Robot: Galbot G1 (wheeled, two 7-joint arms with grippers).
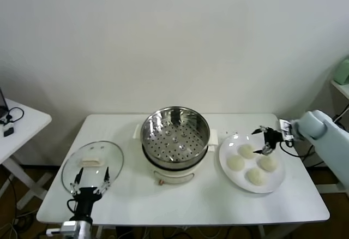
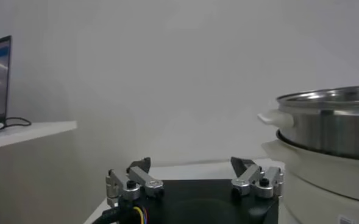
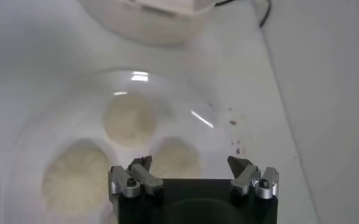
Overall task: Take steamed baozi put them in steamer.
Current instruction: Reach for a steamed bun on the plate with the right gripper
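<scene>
Steel walls of the steamer [image 1: 175,132] ring a perforated floor with nothing on it, so by my reading none of the work is done: all four buns [image 1: 246,150] [image 1: 235,163] [image 1: 267,163] [image 1: 255,175] lie on the white plate [image 1: 276,185] just to the pot's right on the table [image 1: 218,206]. The right gripper [image 1: 264,142] hangs over the plate's far edge, near the farthest bun, its fingers apart and holding nothing; its wrist view looks down on three of the buns. Four transfers seem to remain. One glass lid [image 1: 92,165] rests on the table to the pot's left, and the left gripper [image 1: 90,181] waits at its near rim, fingers also spread and empty. One pot, one plate, one lid, four buns.
</scene>
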